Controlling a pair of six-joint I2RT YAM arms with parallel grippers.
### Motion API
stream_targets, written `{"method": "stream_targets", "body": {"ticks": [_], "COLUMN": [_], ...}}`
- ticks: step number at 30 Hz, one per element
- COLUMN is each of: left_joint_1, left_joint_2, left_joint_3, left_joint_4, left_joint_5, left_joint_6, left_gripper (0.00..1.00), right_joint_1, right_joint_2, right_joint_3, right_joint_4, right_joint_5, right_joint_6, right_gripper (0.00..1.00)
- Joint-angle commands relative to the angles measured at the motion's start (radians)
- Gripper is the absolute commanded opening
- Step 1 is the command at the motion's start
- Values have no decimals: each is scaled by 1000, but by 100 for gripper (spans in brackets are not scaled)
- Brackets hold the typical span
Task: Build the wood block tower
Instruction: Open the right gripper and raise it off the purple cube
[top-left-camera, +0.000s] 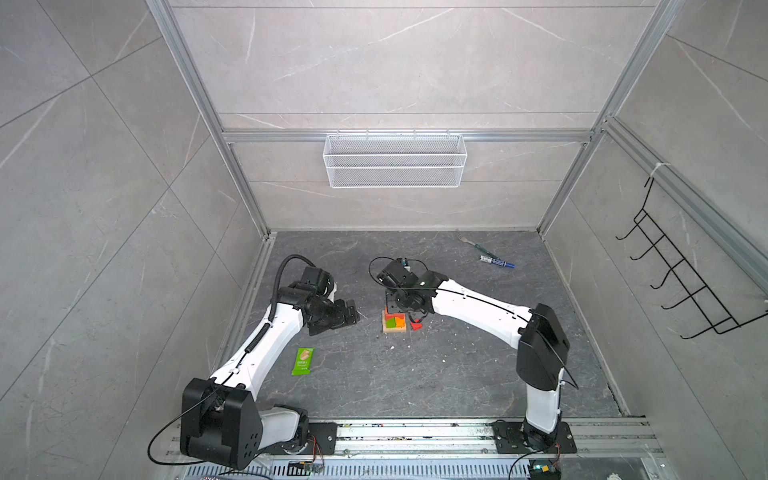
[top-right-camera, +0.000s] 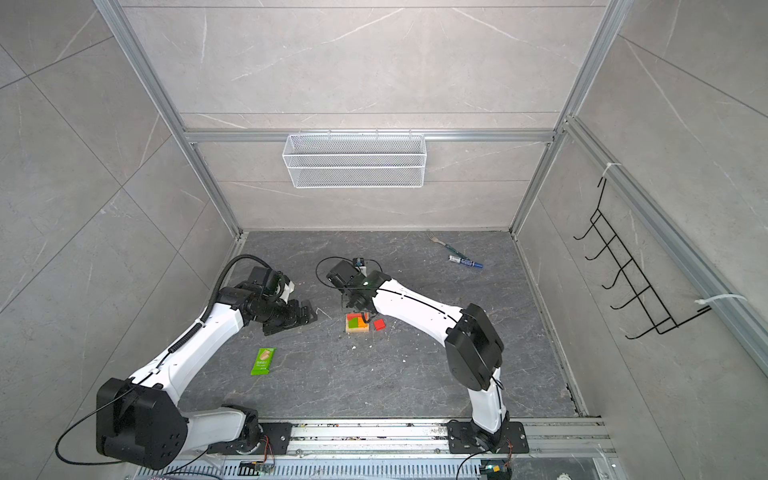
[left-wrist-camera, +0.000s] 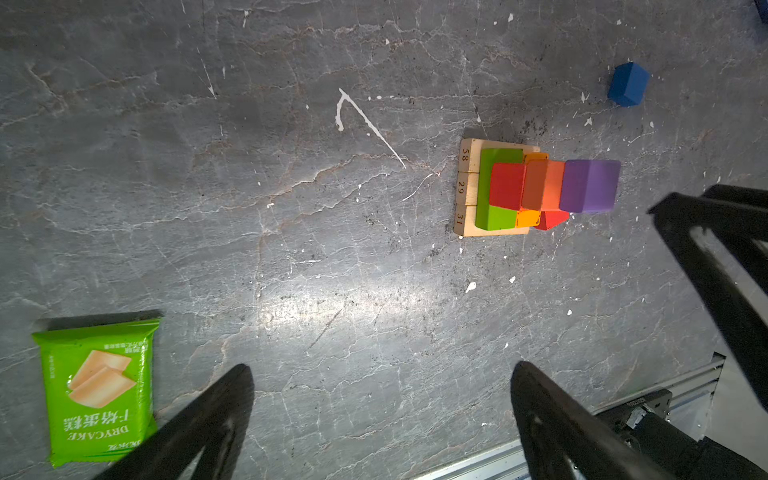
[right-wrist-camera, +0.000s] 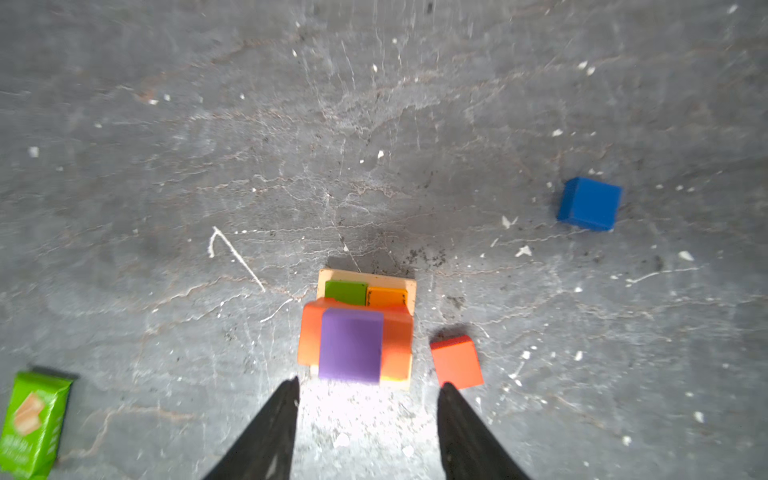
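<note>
Dark veined stone makes up the counter (right-wrist-camera: 208, 166), boxed in by pale tiled walls. Over it the right end effector (right-wrist-camera: 370, 381) hangs with its jaws partly spread and nothing between them. The purple cube (right-wrist-camera: 351, 351) sits just beyond its fingertips, free of both. That cube crowns the tower (left-wrist-camera: 519, 187), which stands near the middle of the counter: purple on a red-orange layer (right-wrist-camera: 397, 345), that on a green bar (right-wrist-camera: 345, 291) and an orange bar (right-wrist-camera: 386, 297), all on a tan base (left-wrist-camera: 467, 187). A red cube (right-wrist-camera: 456, 361) lies on the counter just beside the base, and a blue cube (right-wrist-camera: 589, 203) lies well apart. The left end effector (left-wrist-camera: 382, 366) hovers wide open and empty, off toward the counter's left edge.

The step in hand looks like letting go of the purple cube. Done well, the jaws spread enough to clear both faces, then rise straight up with no sideways drift, since a brush could shove the cube off its narrow seat. The red cube by the base is best left untouched.
</note>
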Motion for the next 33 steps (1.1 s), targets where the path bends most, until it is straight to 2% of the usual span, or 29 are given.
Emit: {"method": "stream_targets", "body": {"ticks": [1,16,18,23,33], "left_joint_1": [5,6,6,5,6], "left_joint_2": [-19,-26,-27,-20,-22], "left_joint_3": [-1,-3,-3,1,0], "left_joint_4": [15,27,30,36,39], "left_joint_5": [31,52,52,54,57], "left_joint_6": [9,18,17,17,19], "left_gripper": [99,99,98,98,98], "right_joint_1": [-12,-118,-126,-138,-140], "right_joint_2": [-94,-331,-349,-368,-329], "right_joint_3": [-81,-430,-469,-539,-636], "right_joint_4": [87,230,241,264,354], "right_joint_5": [18,-99,-106,-148,-187], "right_joint_6": [-46,-169,-176,-220,-286], "right_gripper": [40,40,45,51,51]}}
